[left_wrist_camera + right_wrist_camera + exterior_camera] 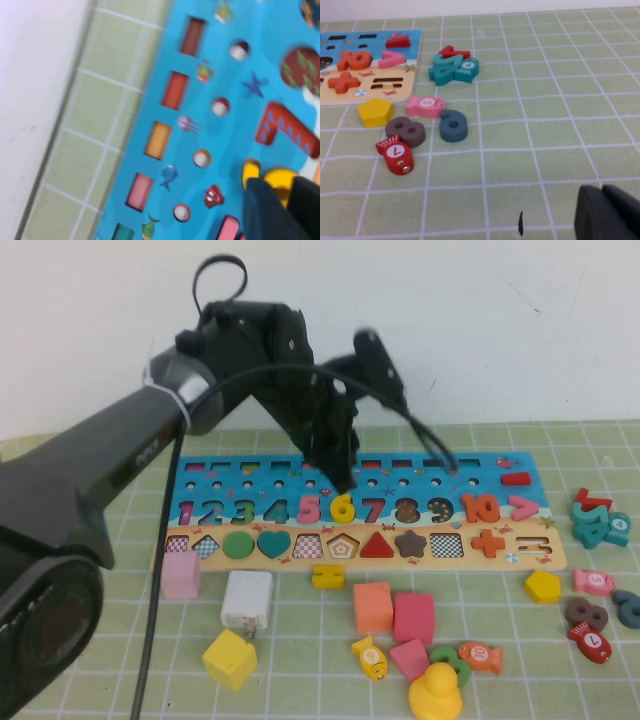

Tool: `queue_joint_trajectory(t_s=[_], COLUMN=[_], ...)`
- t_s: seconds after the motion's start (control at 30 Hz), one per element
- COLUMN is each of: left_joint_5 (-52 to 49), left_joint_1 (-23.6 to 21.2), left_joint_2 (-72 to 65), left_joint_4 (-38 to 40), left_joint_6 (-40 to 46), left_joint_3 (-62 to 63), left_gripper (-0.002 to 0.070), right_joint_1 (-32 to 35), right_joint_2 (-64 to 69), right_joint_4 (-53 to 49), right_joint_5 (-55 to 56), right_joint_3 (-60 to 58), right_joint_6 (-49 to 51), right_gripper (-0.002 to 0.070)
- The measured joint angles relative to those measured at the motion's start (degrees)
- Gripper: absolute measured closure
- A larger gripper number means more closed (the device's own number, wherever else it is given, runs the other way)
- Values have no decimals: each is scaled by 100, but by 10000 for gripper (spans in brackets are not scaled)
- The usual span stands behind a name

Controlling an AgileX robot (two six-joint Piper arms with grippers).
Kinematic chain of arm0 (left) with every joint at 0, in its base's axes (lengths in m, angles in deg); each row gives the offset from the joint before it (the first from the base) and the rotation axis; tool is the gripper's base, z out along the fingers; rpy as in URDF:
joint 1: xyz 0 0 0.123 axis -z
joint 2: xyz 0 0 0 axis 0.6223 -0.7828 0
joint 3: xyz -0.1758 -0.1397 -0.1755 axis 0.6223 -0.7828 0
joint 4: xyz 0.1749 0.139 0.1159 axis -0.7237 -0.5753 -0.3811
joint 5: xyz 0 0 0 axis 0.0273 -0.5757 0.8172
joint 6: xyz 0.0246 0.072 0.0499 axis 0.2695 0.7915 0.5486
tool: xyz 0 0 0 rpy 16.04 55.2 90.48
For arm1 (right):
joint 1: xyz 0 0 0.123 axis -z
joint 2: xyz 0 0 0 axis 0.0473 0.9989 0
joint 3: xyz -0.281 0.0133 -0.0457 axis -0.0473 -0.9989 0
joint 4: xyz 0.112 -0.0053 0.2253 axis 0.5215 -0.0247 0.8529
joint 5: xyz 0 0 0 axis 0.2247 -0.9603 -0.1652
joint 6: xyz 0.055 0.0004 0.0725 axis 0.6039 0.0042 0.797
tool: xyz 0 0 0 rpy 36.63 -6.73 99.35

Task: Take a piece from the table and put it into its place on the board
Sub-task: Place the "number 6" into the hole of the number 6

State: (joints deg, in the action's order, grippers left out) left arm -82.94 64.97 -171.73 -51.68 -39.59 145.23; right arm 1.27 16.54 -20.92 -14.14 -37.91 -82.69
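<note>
The left gripper [343,483] reaches down over the blue puzzle board [520,502], its dark fingertips high above the yellow digit "6" [343,508], which lies in the number row between the pink "5" [309,508] and the red "7" [373,510]; whether the fingers are spread or closed I cannot tell, since the left wrist view shows only one dark finger [272,210] overlapping the yellow piece [280,181] from that side; in that same view the board's blue face [225,145] carries small round holes and a column of coloured rectangular slots, with the red "7" [286,132] just beside the "6"; the board rests on the table [120,660] of pale green squares; below the board's tan strip lie loose pieces: a pink block [181,574], a white block [246,600], a yellow cube [230,659], an orange block [372,607], a yellow fish [369,657] and a yellow duck [436,695]; the right gripper [609,214] stays out of the high view and shows only as a dark tip at the edge of the right wrist view, low over bare table well apart from the board, its two fingers pressed together; near it lie a red fish [396,154], a brown "8" [405,131], a dark teal "6" [453,127], a pink fish [425,106] and a yellow pentagon [375,111].
</note>
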Motion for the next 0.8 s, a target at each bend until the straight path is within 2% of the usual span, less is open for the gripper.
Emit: queue_joint_trajectory(t_s=[0.07,0.17,0.5,0.8], left_joint_5=[105,186,737,808], left_joint_1=[-14,-43,-53,-53], left_joint_2=[52,18,-570,-759], left_joint_4=[0,-66,-150,-128], left_joint_6=[-448,-1037,-1855,-2028], left_joint_3=[0,4,14,14], left_gripper=[627,661,675,675], right_joint_1=[0,0,0,0], right_joint_2=[0,0,0,0], right_joint_4=[0,0,0,0], right_joint_5=[0,0,0,0], right_joint_3=[0,0,0,0], right_joint_6=[0,0,0,0], right_gripper=[678,678,678,678])
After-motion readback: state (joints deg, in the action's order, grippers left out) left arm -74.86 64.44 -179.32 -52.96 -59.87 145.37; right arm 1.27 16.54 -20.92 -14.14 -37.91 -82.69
